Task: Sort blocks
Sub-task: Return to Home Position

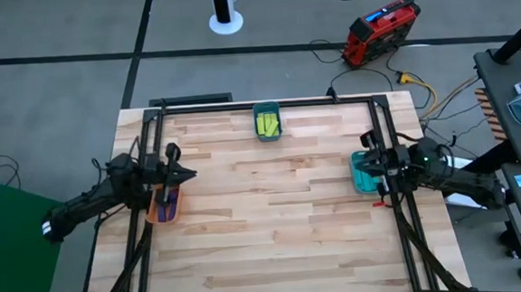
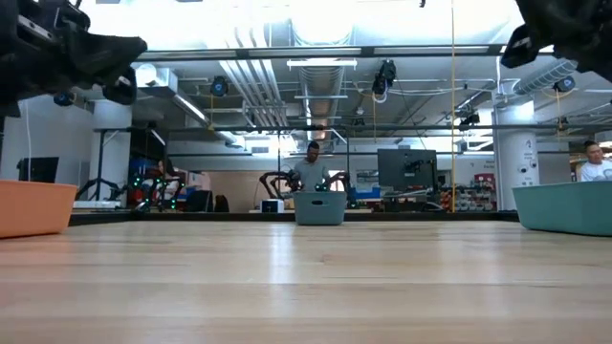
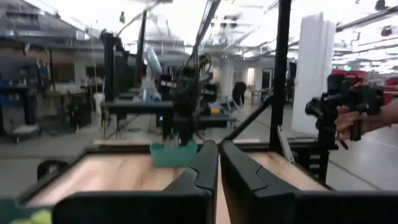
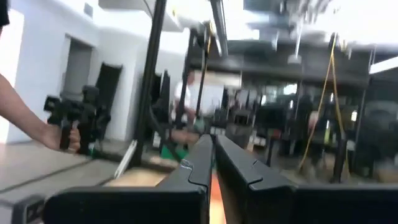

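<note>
Hovering: left gripper (image 1: 190,175) by orange bin (image 1: 167,211), right gripper (image 1: 371,164) by teal bin (image 1: 361,181).

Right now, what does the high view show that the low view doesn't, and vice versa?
High view only: the bin contents. Yellow-green blocks lie in the grey-blue bin and purple blocks in the orange bin. The left gripper is over the orange bin and the right gripper over the teal bin, covering most of its inside.
Low view only: a person in the room behind; the bin walls hide all the blocks.
Both: all three bins and both arms.
</note>
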`<move>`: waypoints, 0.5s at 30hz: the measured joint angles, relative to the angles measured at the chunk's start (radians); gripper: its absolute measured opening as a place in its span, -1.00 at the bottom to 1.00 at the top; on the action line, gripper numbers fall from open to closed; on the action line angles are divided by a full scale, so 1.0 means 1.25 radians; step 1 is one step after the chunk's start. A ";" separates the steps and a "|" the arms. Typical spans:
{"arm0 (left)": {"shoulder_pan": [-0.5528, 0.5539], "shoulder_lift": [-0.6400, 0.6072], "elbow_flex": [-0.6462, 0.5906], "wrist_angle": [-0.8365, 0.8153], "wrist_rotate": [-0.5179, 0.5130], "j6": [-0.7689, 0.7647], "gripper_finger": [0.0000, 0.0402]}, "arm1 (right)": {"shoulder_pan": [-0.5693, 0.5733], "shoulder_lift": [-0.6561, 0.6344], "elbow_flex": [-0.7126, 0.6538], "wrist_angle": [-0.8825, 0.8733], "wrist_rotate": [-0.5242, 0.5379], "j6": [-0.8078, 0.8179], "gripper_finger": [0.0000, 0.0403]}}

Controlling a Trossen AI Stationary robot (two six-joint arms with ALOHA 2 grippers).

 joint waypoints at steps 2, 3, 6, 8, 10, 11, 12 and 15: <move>0.000 0.003 -0.005 -0.020 0.000 -0.003 -1.00 | 0.000 0.001 0.000 -0.043 0.000 -0.007 -0.94; 0.000 0.006 -0.005 -0.029 0.000 -0.008 -1.00 | 0.000 0.001 0.000 -0.068 0.000 -0.007 -0.94; 0.000 0.014 -0.004 -0.028 0.000 -0.011 -1.00 | 0.000 0.004 0.000 -0.145 0.000 -0.008 -0.94; 0.000 0.021 -0.003 -0.032 0.000 -0.012 -1.00 | 0.000 0.006 0.000 -0.188 0.000 -0.008 -0.94; 0.000 0.025 -0.001 -0.034 0.000 -0.012 -1.00 | 0.000 0.008 0.000 -0.229 0.000 -0.010 -0.94; 0.000 0.027 0.000 -0.032 -0.001 -0.012 -1.00 | 0.000 0.008 0.000 -0.249 0.000 -0.010 -0.94; 0.000 0.029 0.000 -0.032 0.000 -0.012 -1.00 | 0.000 0.009 0.000 -0.265 0.000 -0.010 -0.94; 0.000 0.035 0.000 -0.034 -0.001 -0.012 -1.00 | 0.000 0.010 0.000 -0.307 0.000 -0.010 -0.94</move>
